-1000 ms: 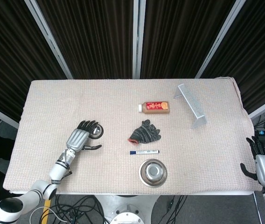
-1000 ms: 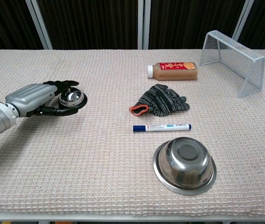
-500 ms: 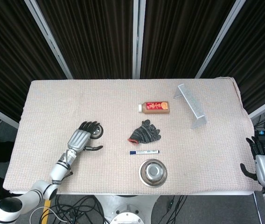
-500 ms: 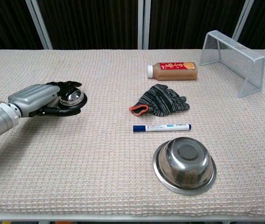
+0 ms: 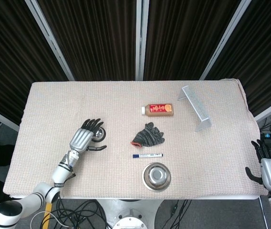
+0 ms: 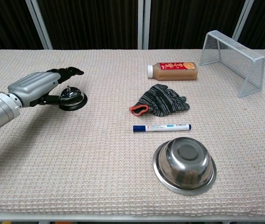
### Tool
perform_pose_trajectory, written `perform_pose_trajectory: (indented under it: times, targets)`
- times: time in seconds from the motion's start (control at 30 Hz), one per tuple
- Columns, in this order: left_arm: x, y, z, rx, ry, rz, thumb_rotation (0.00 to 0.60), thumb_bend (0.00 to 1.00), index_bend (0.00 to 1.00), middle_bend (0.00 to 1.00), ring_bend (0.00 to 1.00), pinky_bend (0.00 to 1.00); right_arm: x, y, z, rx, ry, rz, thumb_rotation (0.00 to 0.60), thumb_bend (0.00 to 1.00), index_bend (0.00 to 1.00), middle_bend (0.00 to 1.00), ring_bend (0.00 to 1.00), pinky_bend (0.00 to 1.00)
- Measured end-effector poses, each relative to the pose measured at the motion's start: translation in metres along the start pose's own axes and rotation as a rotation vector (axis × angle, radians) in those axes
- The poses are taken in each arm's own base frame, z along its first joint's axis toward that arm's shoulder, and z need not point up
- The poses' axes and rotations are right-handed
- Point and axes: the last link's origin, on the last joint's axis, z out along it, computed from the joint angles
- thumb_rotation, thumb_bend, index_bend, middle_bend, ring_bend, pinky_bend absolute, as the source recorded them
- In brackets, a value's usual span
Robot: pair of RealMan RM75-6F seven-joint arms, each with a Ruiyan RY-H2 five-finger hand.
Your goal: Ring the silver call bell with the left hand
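The silver call bell (image 6: 72,98) on its black base stands at the left of the table, partly hidden under my hand in the head view (image 5: 99,136). My left hand (image 6: 34,86) hovers just above it with fingers stretched out over the dome, holding nothing; the head view shows the left hand (image 5: 84,136) covering the bell's left side. My right hand (image 5: 269,168) hangs off the table's right edge near the front, fingers apart and empty.
A striped glove (image 6: 161,101) lies mid-table with a blue-capped marker (image 6: 162,127) in front of it and a steel bowl (image 6: 184,164) nearer the front edge. A brown bottle (image 6: 172,70) lies on its side behind; a white wire goal (image 6: 235,58) stands back right.
My left hand has lifted off the bell; its fingers, already open and straight earlier, are now raised with the hand. The bell stays in place.
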Motion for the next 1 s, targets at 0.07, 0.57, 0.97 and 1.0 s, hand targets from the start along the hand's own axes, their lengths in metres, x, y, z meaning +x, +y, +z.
perform_pose_trajectory:
  times: [0.07, 0.57, 0.97, 1.0]
  targets:
    - [-0.006, -0.003, -0.004, 0.011, -0.028, 0.004, 0.049, 0.0, 0.0, 0.0, 0.0, 0.0, 0.0, 0.001, 0.0, -0.003, -0.001, 0.0, 0.6, 0.26, 0.0, 0.0, 0.0, 0.0]
    - [0.007, 0.001, 0.0, -0.006, 0.041, -0.008, 0.049, 0.0, 0.0, 0.0, 0.0, 0.0, 0.001, 0.002, 0.0, -0.003, 0.002, 0.004, 0.6, 0.26, 0.0, 0.0, 0.0, 0.0]
    - [0.052, -0.036, -0.066, 0.118, 0.154, 0.045, 0.063, 0.0, 0.0, 0.0, 0.0, 0.0, 0.009, -0.009, 0.004, 0.034, 0.034, 0.023, 0.6, 0.26, 0.0, 0.0, 0.0, 0.0]
    - [0.057, -0.041, -0.076, 0.138, 0.158, 0.053, 0.064, 0.0, 0.0, 0.0, 0.0, 0.0, 0.008, -0.01, 0.004, 0.037, 0.031, 0.025, 0.6, 0.26, 0.0, 0.0, 0.0, 0.0]
